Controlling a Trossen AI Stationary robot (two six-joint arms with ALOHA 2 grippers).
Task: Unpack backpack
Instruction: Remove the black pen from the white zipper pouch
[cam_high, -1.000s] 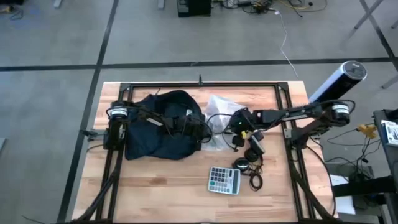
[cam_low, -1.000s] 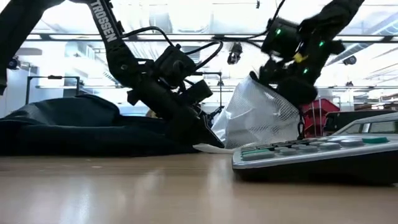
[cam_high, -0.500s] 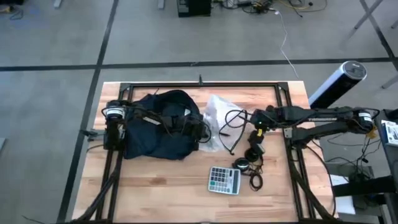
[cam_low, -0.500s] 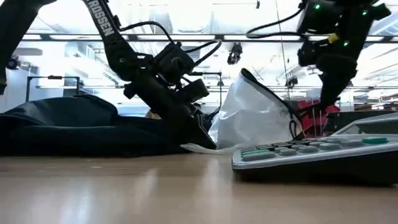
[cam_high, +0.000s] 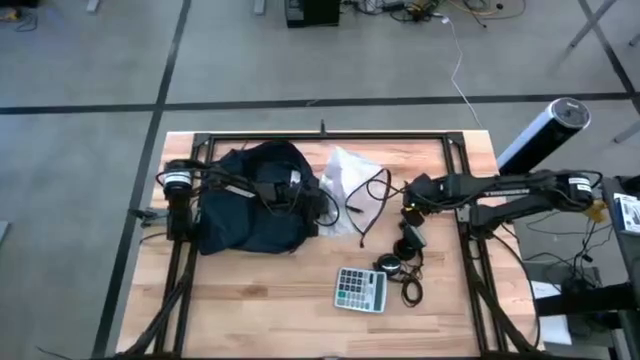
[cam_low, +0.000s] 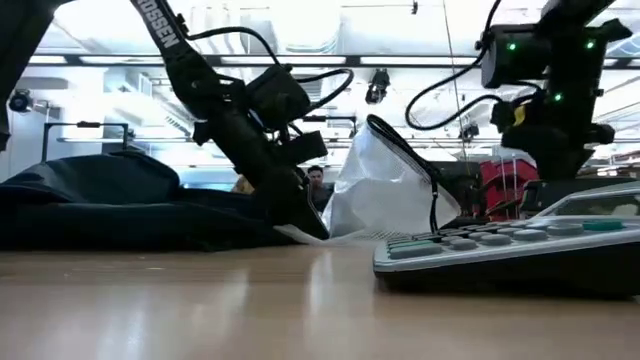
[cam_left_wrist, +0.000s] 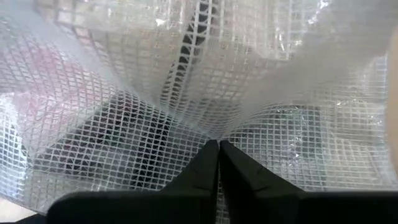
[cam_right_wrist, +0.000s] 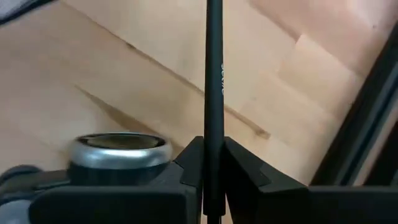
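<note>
The dark navy backpack (cam_high: 250, 200) lies slumped on the table's left half. Right of it a translucent white mesh pouch (cam_high: 345, 180) stands crumpled, its lower edge on the wood. My left gripper (cam_high: 322, 214) reaches over the backpack and is shut on that pouch (cam_left_wrist: 186, 93). My right gripper (cam_high: 408, 200) is shut on a thin black pen above the table. Black headphones (cam_high: 400, 262) and a calculator (cam_high: 360, 290) lie nearer the front. My left gripper pinches the pouch's mesh near its lower edge (cam_left_wrist: 214, 138) between its two fingers; the mesh puckers at the fingertips. The fingers slant down from the table's left side (cam_low: 305, 215). The pouch stands on the table. My right gripper pinches the black pen (cam_right_wrist: 214, 112) between its two fingers, which lie across it. The pen runs straight on past the fingertips (cam_right_wrist: 214, 37). It is lifted clear here.
A black metal frame (cam_high: 460, 160) runs around the table edge. The calculator (cam_low: 510, 250) lies at the front right, with a silver-rimmed headphone cup (cam_right_wrist: 118, 149) beside my right gripper. Bare wood (cam_high: 250, 300) spreads at the front left.
My right gripper has gone from the pouch toward the table's right edge, carrying the black pen with it. My left gripper has drawn a little toward the left edge, and the pouch has shifted left with it.
</note>
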